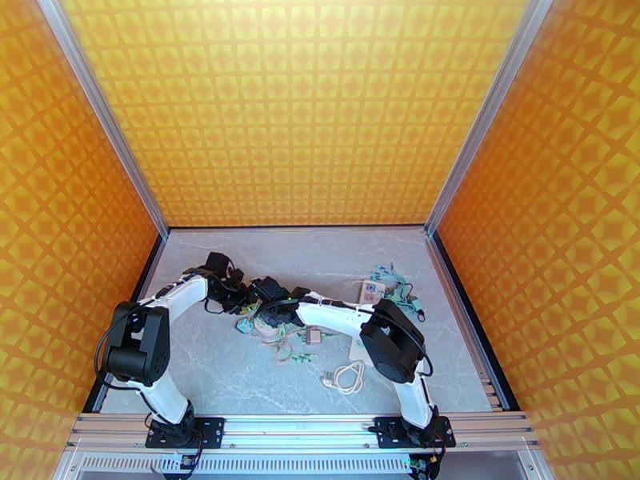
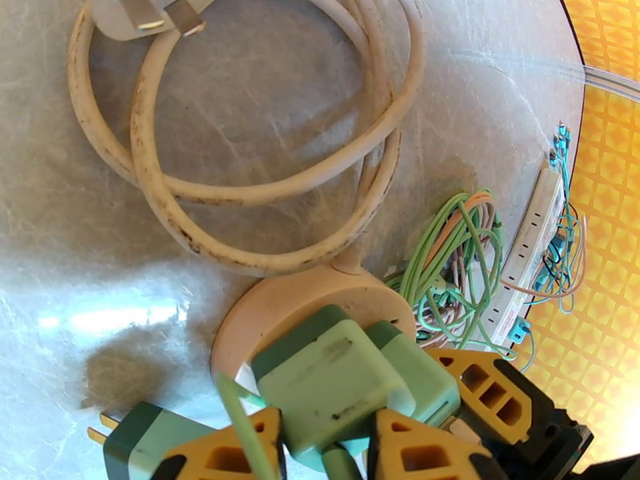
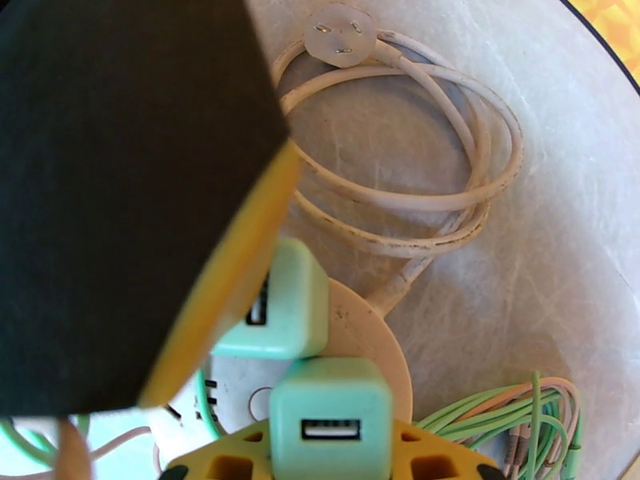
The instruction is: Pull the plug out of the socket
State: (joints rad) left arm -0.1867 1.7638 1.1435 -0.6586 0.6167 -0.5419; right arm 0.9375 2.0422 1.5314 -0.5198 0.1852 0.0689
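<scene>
A round beige socket (image 2: pixel 280 310) with a coiled white cord (image 2: pixel 240 186) lies on the table, with two pale green plugs on it. My left gripper (image 2: pixel 324 426) is shut on one green plug (image 2: pixel 328 382), its yellow fingers on either side. My right gripper (image 3: pixel 330 443) is shut on the neighbouring green plug (image 3: pixel 332 414), which has a USB port. The left gripper's plug (image 3: pixel 276 314) leans at the socket's rim beside that gripper's big black and yellow finger (image 3: pixel 216 298). The prongs of both plugs are hidden. From above, the left gripper (image 1: pixel 244 296) and right gripper (image 1: pixel 276 302) meet left of centre.
A long white power strip (image 2: pixel 532 242) lies to the right, with tangled green and pink cables (image 2: pixel 456 266) beside it. A dark green plug (image 2: pixel 140 442) with bare prongs rests on the table. Orange walls (image 1: pixel 320 114) enclose the grey table (image 1: pixel 216 370).
</scene>
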